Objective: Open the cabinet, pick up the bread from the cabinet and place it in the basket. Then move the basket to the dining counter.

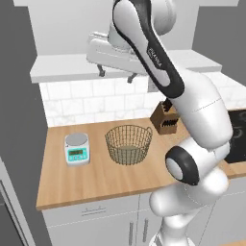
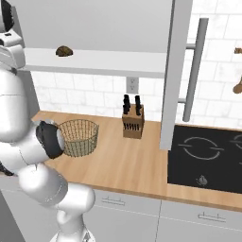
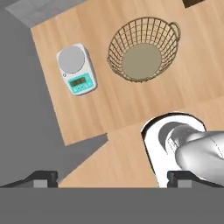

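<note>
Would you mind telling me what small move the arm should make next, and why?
Probably swing the open claw toward the bread on the cabinet shelf. The door already stands open, the roll sits untouched at the shelf's left end, and the basket below is empty. The claw holds nothing and, in the hand view, looks down at the counter rather than at the roll.

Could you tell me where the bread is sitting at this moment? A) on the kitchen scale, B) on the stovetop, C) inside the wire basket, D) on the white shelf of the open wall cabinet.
D: the bread lies on the cabinet's white shelf, door swung open, while the basket on the counter below holds nothing.
</note>
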Available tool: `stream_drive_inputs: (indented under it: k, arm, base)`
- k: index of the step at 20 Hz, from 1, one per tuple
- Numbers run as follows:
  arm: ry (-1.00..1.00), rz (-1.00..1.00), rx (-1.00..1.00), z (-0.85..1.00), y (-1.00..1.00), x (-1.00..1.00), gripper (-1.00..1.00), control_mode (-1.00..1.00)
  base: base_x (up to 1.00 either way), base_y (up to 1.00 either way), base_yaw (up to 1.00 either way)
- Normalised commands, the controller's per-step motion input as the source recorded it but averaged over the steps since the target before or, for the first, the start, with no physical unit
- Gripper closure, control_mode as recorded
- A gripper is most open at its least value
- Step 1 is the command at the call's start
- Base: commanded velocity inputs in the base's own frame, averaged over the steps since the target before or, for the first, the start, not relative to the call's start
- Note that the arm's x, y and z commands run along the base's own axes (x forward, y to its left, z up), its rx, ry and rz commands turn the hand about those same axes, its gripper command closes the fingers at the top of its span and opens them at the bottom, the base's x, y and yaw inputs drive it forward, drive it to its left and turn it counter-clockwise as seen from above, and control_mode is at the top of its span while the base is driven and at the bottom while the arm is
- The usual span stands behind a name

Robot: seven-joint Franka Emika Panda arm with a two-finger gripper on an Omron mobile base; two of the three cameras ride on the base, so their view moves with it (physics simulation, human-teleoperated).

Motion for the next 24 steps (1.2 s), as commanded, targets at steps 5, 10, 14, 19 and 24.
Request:
stream_drive_inputs:
  k: [5,10,14,19,24]
  arm:
    - [-0.27,0.02,-0.13,-0.07,-0.97,0.00,-1.00,-1.00]
    - [-0.27,0.25,-0.09,0.03,-0.43,0.00,-1.00,-1.00]
    - [-0.01,0.04,-0.01,0.00,-0.07,0.02,-1.00,-1.00]
    - [0.00,0.00,0.00,0.06,-0.04,0.54,-1.00,-1.00]
    - [0.01,0.01,0.00,0.32,0.00,0.65,-1.00,-1.00]
  base:
    - [0.00,0.00,0.00]
    - [0.00,0.00,0.00]
    - [0.00,0.00,0.00]
    - [0.00,0.00,0.00]
    - [0.00,0.00,0.00]
